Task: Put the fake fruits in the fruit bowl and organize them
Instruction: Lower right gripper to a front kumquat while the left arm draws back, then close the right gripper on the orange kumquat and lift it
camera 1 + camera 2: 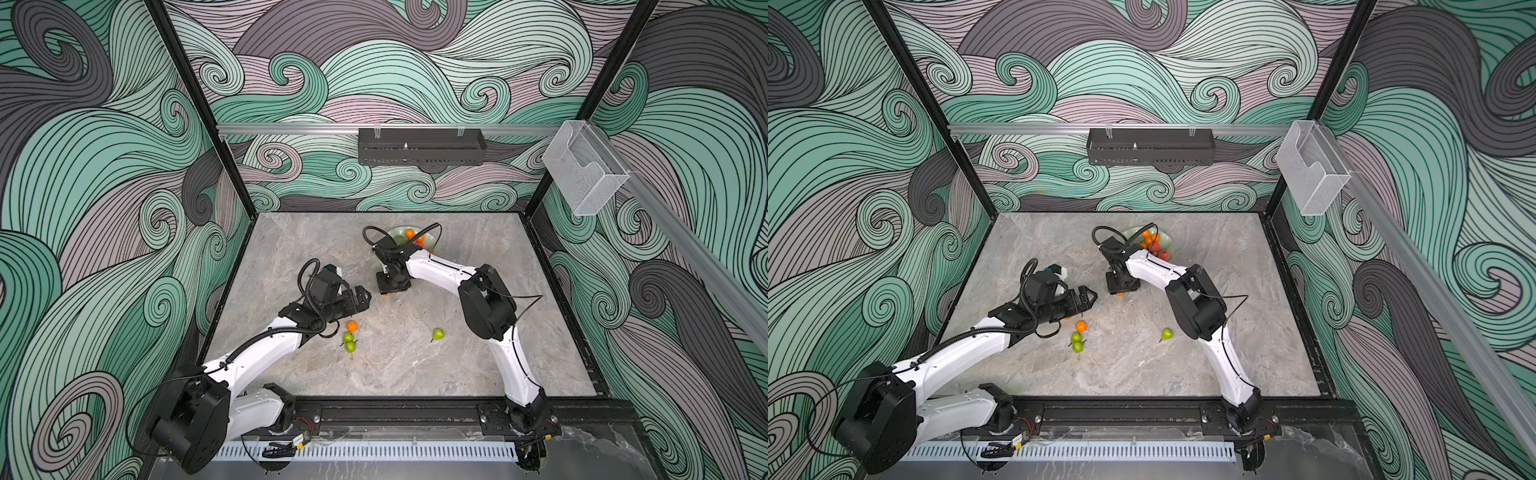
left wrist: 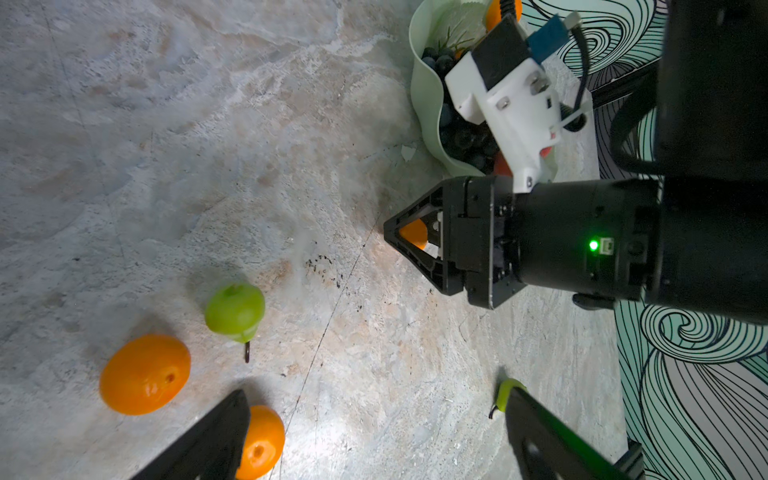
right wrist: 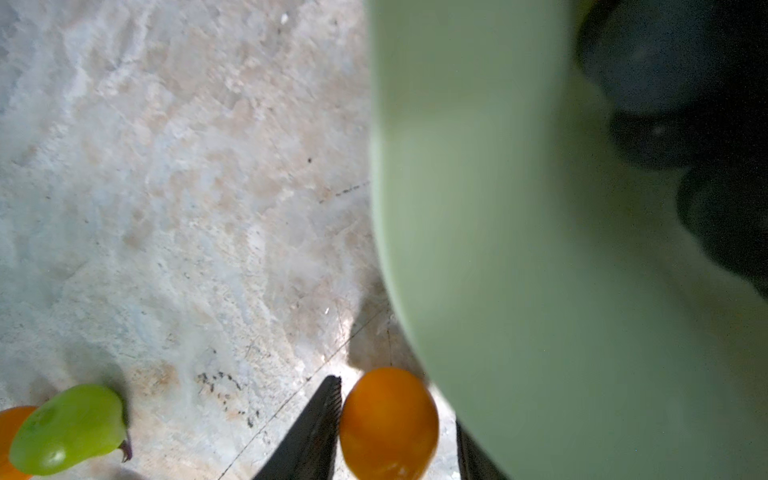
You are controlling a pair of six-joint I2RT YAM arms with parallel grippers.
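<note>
The small round plastic orange (image 3: 388, 432) sits between the right gripper's (image 3: 395, 403) part-open, not-yet-pinching jaws, with the pale mint-green wavy-rimmed bowl (image 3: 498, 208) just beside it; the left gripper's (image 1: 362, 297) jaws gape empty.

Grey marbled table (image 1: 415, 365) carries: bowl (image 2: 426, 95) toward the back; orange (image 1: 352, 326) left of centre, pear (image 1: 348, 337) just beside it, another pear (image 1: 351, 347) against that; second orange (image 2: 262, 444) near them; lone pear (image 1: 438, 333) well apart, right. Third orange (image 3: 388, 424) beside bowl, table contact unclear.
</note>
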